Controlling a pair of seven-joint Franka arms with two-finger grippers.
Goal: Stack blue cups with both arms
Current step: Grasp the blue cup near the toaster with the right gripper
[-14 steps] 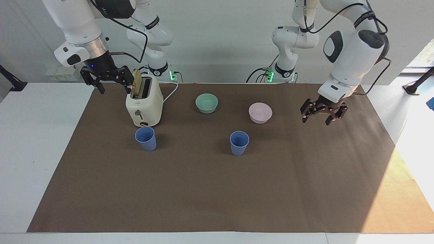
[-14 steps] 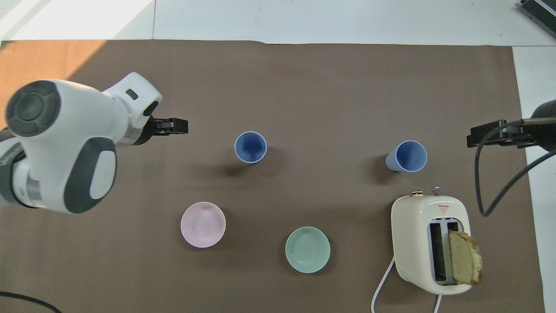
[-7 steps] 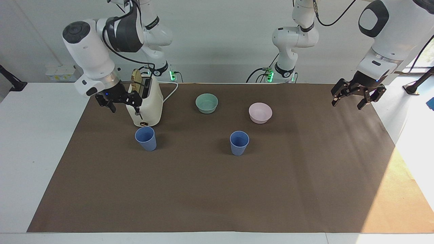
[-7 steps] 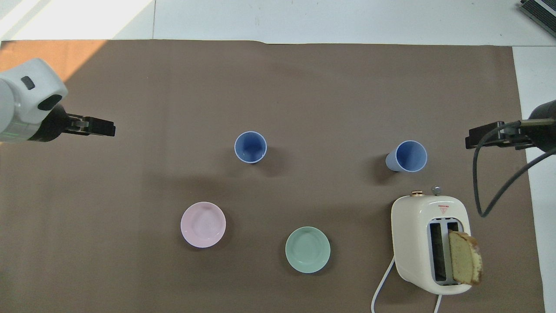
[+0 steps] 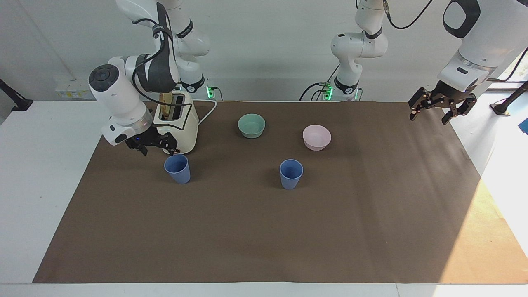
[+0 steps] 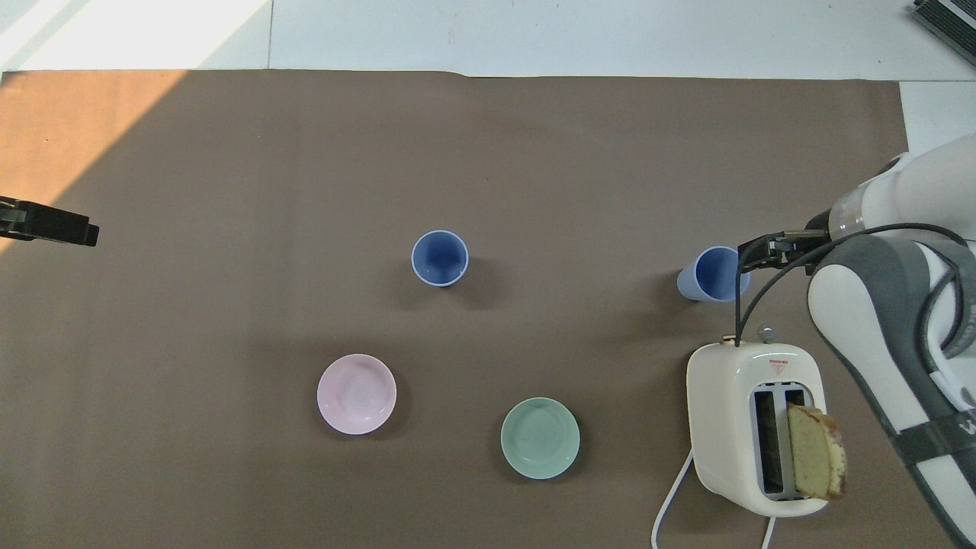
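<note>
Two blue cups stand upright on the brown mat. One cup [image 5: 177, 168] [image 6: 714, 274] is just in front of the toaster; the other cup [image 5: 291, 173] [image 6: 440, 258] is near the mat's middle. My right gripper [image 5: 159, 149] [image 6: 762, 250] is open and low beside the toaster. One of its fingertips [image 5: 173, 152] is over the rim of the cup by the toaster; I cannot tell if it touches. My left gripper [image 5: 440, 109] [image 6: 57, 227] is open and empty, raised over the mat's edge at the left arm's end.
A cream toaster [image 5: 181, 128] [image 6: 732, 427] with a bread slice [image 6: 816, 451] in its slot stands close beside my right gripper. A mint-green bowl [image 5: 251, 125] [image 6: 540, 438] and a pale pink bowl [image 5: 316, 137] [image 6: 356, 393] sit nearer the robots than the middle cup.
My right gripper has come down from higher up towards the cup by the toaster. My left gripper has risen and moved out to the left arm's end.
</note>
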